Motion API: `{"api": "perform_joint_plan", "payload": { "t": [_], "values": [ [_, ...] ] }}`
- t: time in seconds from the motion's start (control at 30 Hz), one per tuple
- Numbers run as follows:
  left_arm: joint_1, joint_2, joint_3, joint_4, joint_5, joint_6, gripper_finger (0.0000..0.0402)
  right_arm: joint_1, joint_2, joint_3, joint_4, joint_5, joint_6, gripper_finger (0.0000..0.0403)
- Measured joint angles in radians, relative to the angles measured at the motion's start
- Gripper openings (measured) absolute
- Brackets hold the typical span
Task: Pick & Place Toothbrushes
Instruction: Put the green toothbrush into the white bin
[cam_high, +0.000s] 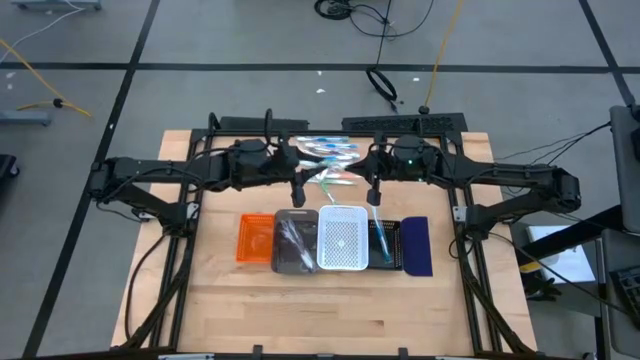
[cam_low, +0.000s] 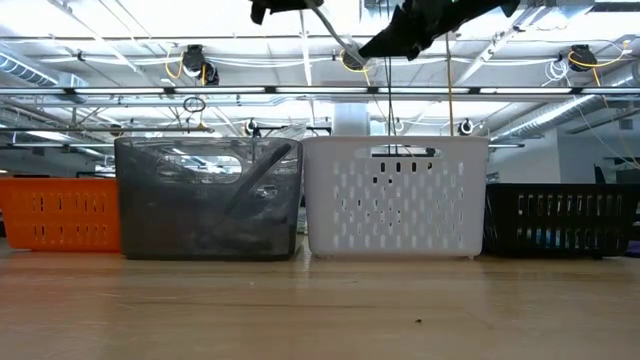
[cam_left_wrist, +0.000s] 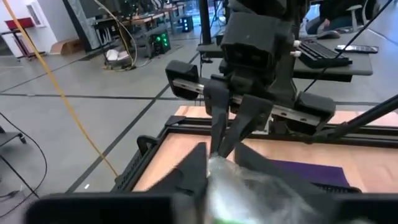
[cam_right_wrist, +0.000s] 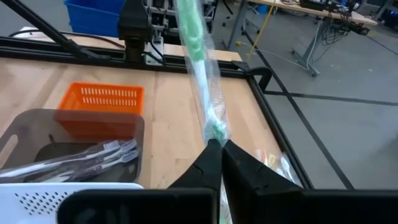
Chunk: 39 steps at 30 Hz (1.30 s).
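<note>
A green toothbrush in a clear wrapper (cam_right_wrist: 200, 68) hangs in the air between my two grippers, above the table's far middle. My right gripper (cam_right_wrist: 217, 144) is shut on one end of it. My left gripper (cam_left_wrist: 217, 171) has the other end between its fingers. Both grippers point roughly level at each other; the high view shows left (cam_high: 303, 185) and right (cam_high: 368, 187). Behind them a pile of wrapped toothbrushes (cam_high: 327, 150) lies on the table. More toothbrushes lie in the grey tray (cam_right_wrist: 81, 155) and the black tray (cam_high: 385, 243). My left gripper has the clear wrapper (cam_left_wrist: 245, 183) of the toothbrush between its two fingers, coming level from the table's left. The wrapper fills the gap; where the fingers touch it is hidden by the crumpled plastic. The toothbrush is clear of the table. My right gripper pinches the wrapped toothbrush's end (cam_right_wrist: 214, 134) between its two fingertips, coming level from the table's right, in line with its length. The toothbrush runs away from the fingers toward my left gripper, lifted clear of the table and trays.
A row of trays stands on the table's middle: orange (cam_high: 252, 238), grey (cam_high: 295, 240), white (cam_high: 343, 238), black, and navy (cam_high: 417, 245). A black frame (cam_high: 460, 215) borders the table's sides and far edge. Bare wood lies in front of the trays.
</note>
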Motion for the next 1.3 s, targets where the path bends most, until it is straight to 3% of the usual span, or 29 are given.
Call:
{"api": "perform_joint_plan", "payload": {
  "t": [0.07,0.1,0.4,0.9,1.07,1.3],
  "values": [
    [-0.003,0.000,0.000,-0.008,0.003,0.004,0.0031,0.000,0.001,0.000,-0.001,0.003,0.003,0.0000],
    [-0.005,0.000,0.000,-0.009,0.002,0.008,0.0029,-0.001,0.001,0.000,-0.001,0.001,0.003,0.0000],
    [-0.025,0.000,0.000,-0.021,-0.004,0.007,0.0029,-0.001,0.000,0.000,-0.007,-0.005,0.007,0.0012],
    [-0.159,0.004,0.000,-0.134,-0.025,-0.037,0.0029,-0.016,-0.041,0.000,-0.019,0.001,0.028,0.0110],
    [-0.233,0.058,0.000,-0.155,-0.139,-0.051,0.0029,-0.015,-0.074,0.000,-0.027,0.052,0.037,0.0120],
    [-0.288,0.172,0.000,-0.120,-0.163,-0.080,0.0029,-0.015,-0.098,0.000,-0.044,0.052,0.042,0.0115]
  ]
}}
